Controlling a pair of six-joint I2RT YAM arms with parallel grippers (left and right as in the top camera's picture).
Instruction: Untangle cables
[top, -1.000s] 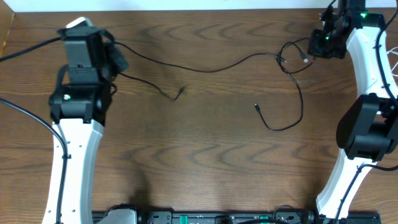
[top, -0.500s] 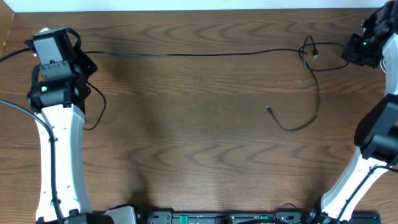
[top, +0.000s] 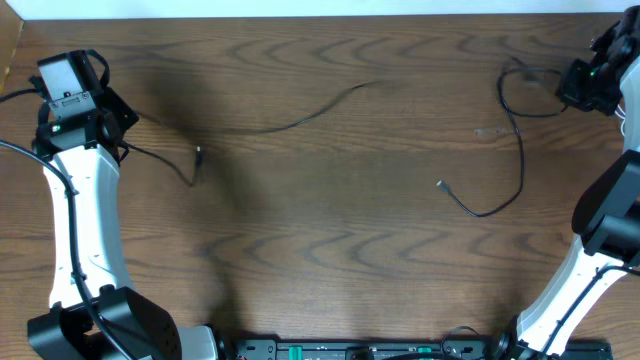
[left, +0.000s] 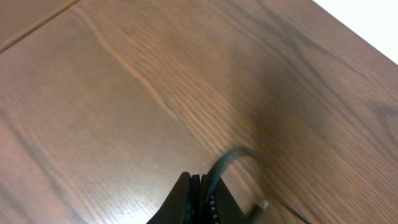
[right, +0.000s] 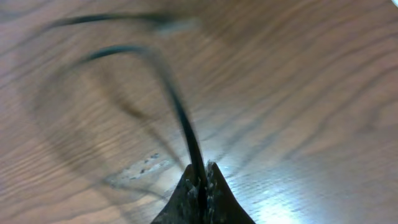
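Evidently holds one dark cable per claw. Grips the left cable (top: 280, 126) in the fully shut left claw (left: 198, 182), at the far left corner of the bench (top: 320, 260); from there runs rightward, long axis left to right, to a free end near mid-bench, with a short plug tail (top: 197, 153) beside the arm. Pinches the right cable (top: 521, 150) in the shut right claw (right: 200, 168) at the far right; from there loops toward the near edge and hooks back left to a plug (top: 440, 183). Shows no crossing between the two, nearest ends well apart. Probably calls only for lowering and letting go, with each claw nearest its own cable.
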